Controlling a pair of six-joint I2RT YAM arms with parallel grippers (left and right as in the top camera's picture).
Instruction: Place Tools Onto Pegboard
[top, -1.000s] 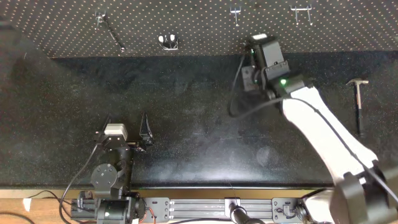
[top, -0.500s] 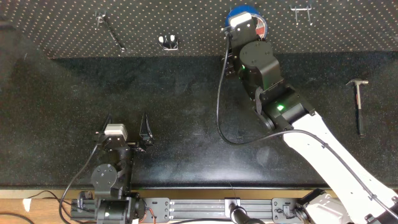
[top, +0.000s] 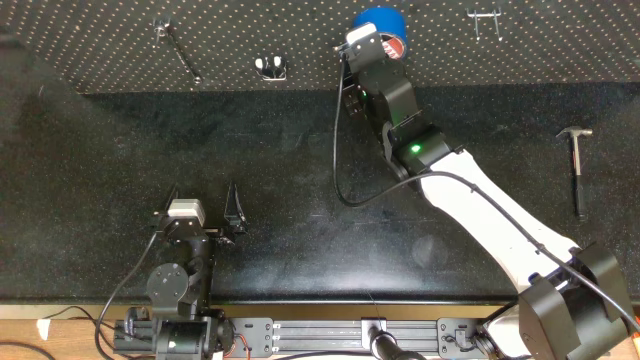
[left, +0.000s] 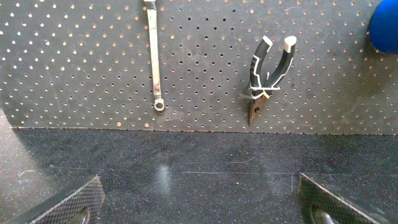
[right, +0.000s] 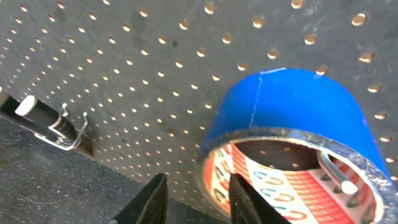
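A blue tape roll (top: 385, 20) (right: 289, 118) hangs on a metal hook (right: 336, 175) on the pegboard (top: 90, 40). My right gripper (top: 361, 36) (right: 196, 186) is up at the board at the roll, with the roll's rim between its fingers. Black-and-white pliers (top: 270, 67) (left: 268, 71) and a wrench (top: 178, 50) (left: 153, 56) hang on the board farther left. A hammer (top: 577, 165) lies on the black table at the right. My left gripper (top: 205, 203) (left: 199, 204) rests open low at the left, facing the board.
An empty double hook (top: 485, 20) sits on the pegboard right of the tape. The pliers' handle (right: 46, 121) shows at the edge of the right wrist view. The black table (top: 300, 200) stretches between the arms.
The right arm swung up and left along the pegboard. The blue tape, already in view a second ago, now hangs on its hook, with the gripper still at its left side. The left arm stayed still.
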